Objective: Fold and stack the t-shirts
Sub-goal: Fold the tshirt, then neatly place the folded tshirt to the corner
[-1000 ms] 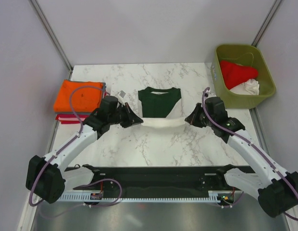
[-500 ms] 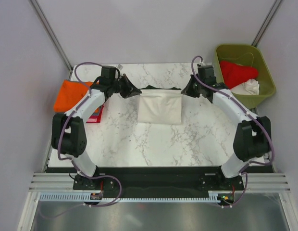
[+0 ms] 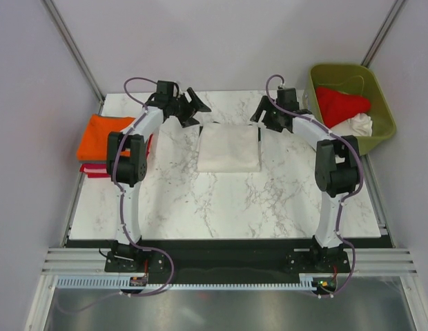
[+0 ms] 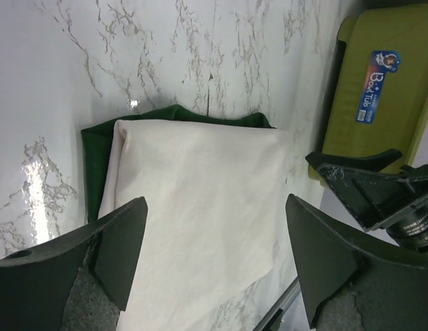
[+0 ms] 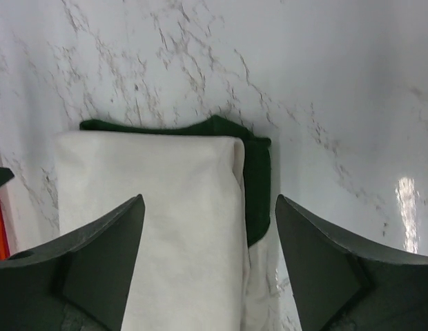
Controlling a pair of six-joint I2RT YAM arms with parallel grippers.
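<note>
Left pincer [image 4: 215, 203] and right pincer [image 5: 208, 200] both spread wide and empty, hovering at the far corners of the folded cream t-shirt [image 3: 229, 147], one on each side. Flat on the marble worktop [image 3: 221, 200] between the two pincers and slightly nearer the bases, cream panel up, dark green edge peeking out along the far side. Farther out, a stack of orange and red t-shirts [image 3: 103, 134] at the left edge, and a red t-shirt [image 3: 342, 103] and white t-shirt [image 3: 359, 125] in the olive bin [image 3: 381, 103] on the right.
</note>
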